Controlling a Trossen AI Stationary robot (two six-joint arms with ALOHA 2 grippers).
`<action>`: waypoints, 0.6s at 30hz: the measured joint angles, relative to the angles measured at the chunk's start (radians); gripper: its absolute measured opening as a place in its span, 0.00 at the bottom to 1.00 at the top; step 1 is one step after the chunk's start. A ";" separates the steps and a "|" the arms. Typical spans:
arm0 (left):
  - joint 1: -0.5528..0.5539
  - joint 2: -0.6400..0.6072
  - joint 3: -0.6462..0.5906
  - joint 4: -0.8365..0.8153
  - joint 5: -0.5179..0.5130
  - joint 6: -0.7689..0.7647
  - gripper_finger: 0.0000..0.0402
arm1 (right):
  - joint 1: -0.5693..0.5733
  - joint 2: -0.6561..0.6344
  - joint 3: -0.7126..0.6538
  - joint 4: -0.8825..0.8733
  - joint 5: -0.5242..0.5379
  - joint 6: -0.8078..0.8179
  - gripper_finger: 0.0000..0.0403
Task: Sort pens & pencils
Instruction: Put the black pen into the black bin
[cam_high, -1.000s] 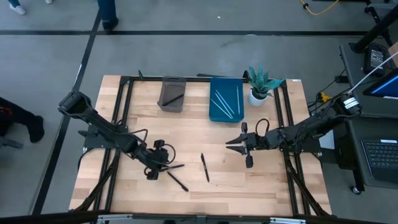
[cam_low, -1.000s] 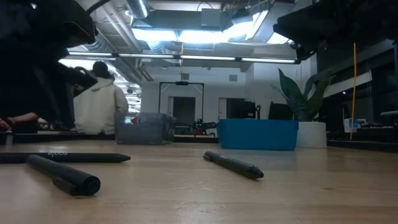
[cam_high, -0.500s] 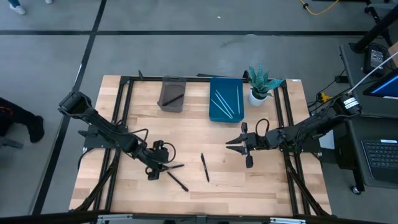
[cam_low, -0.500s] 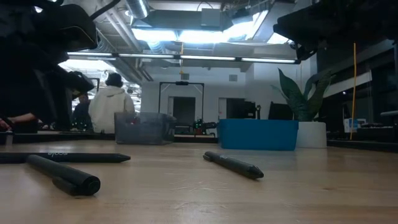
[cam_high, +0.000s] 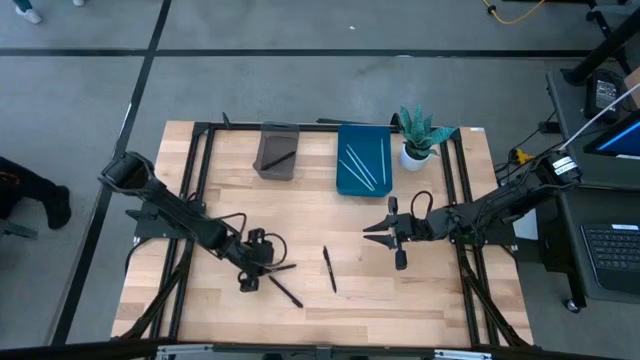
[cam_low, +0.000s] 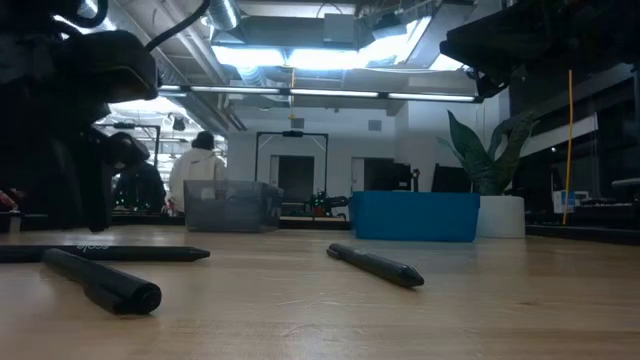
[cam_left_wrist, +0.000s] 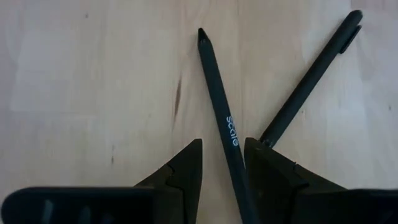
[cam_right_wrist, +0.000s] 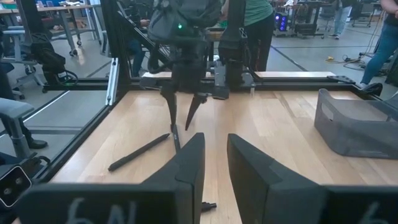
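Three black pens lie flat on the wooden table: one printed "scale" (cam_high: 280, 267) (cam_left_wrist: 216, 93), a second (cam_high: 286, 291) (cam_left_wrist: 314, 71) angling away from it, and a third (cam_high: 328, 269) (cam_low: 375, 265) farther right. My left gripper (cam_high: 262, 266) (cam_left_wrist: 223, 142) is open and points down over the spot where the first two meet. Its fingers stand on either side of the "scale" pen. My right gripper (cam_high: 368, 232) (cam_right_wrist: 214, 140) is open and hovers right of centre, holding nothing. A grey bin (cam_high: 277, 150) holds one black pen. A blue tray (cam_high: 363, 160) holds pale sticks.
A potted plant (cam_high: 418, 135) stands right of the blue tray at the far edge. Black frame rails (cam_high: 195, 190) run along the table's left and right sides. Bare wood lies between the arms and toward the near edge. A person (cam_low: 200, 170) is in the room behind.
My left gripper has come down toward the two left pens and shifted slightly toward the near-right. The pens have stayed put. In the room behind, a person has walked to the right.
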 joint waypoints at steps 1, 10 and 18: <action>0.000 0.012 0.007 0.000 0.001 0.001 0.28 | 0.000 0.000 0.000 0.000 0.000 0.000 0.18; 0.002 0.153 0.115 -0.023 0.034 0.075 0.28 | 0.000 0.000 0.000 -0.008 0.000 0.001 0.18; 0.035 0.198 0.154 -0.098 0.052 0.053 0.28 | 0.000 0.000 0.000 -0.013 -0.003 0.003 0.18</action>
